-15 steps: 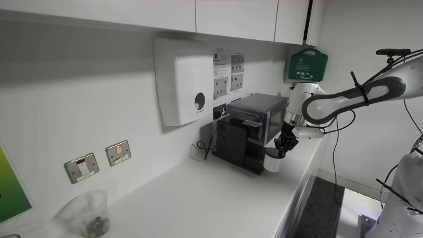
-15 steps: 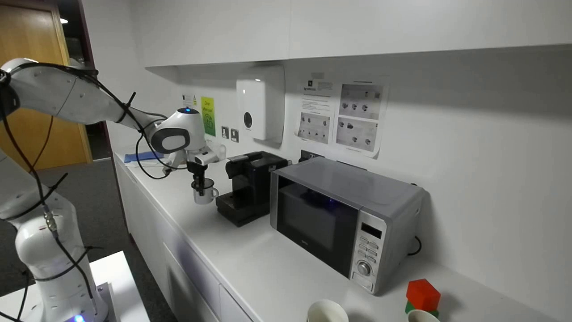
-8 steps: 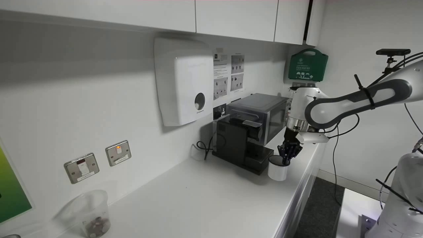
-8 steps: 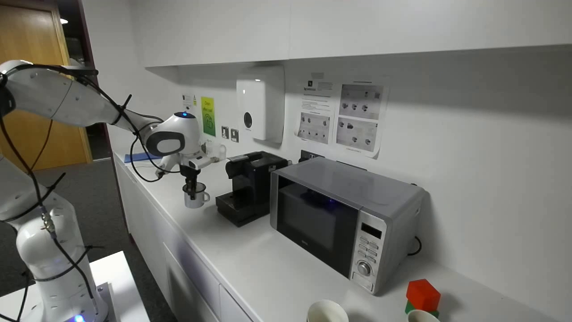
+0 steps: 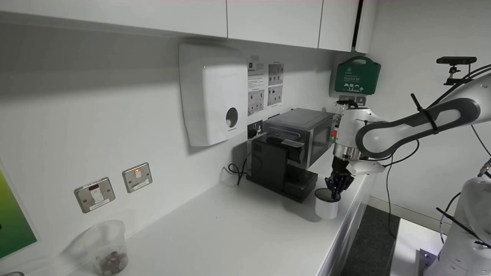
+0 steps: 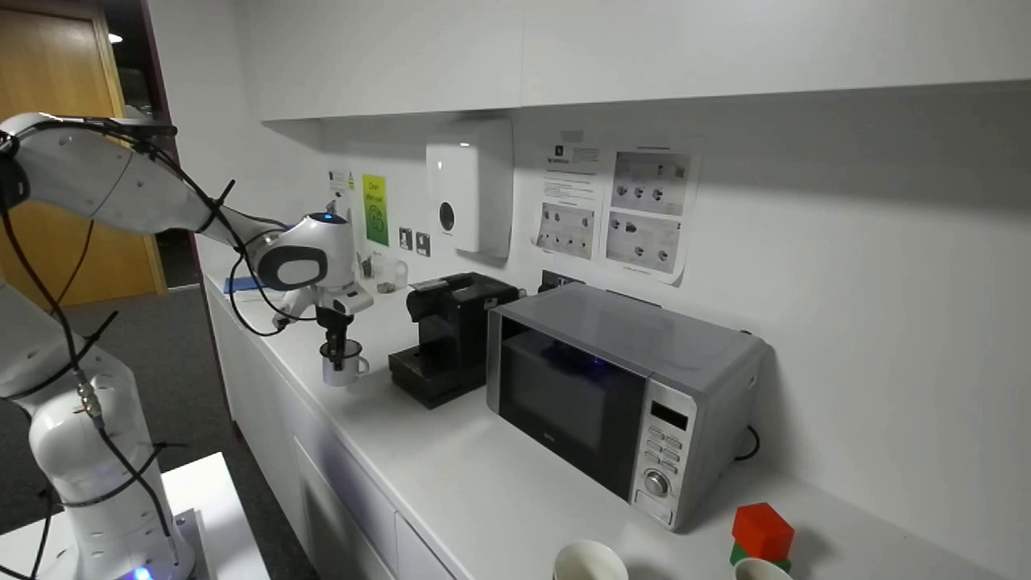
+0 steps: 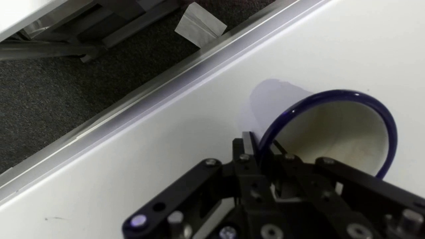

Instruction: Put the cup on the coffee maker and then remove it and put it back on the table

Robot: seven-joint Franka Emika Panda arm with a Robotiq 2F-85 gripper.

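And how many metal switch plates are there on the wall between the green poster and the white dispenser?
2: one plate nearer the green poster, the orange-lit plate nearer the white dispenser. None seems hidden there.

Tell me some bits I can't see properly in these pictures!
Blue-rimmed cup: in the wrist view, the gripper hides part of its rim.
Microwave: in an exterior view, the coffee maker hides part of it.
White cup: in an exterior view, the picture's bottom edge cuts it off.
Wall notice: in an exterior view, its fine print is too small to read.
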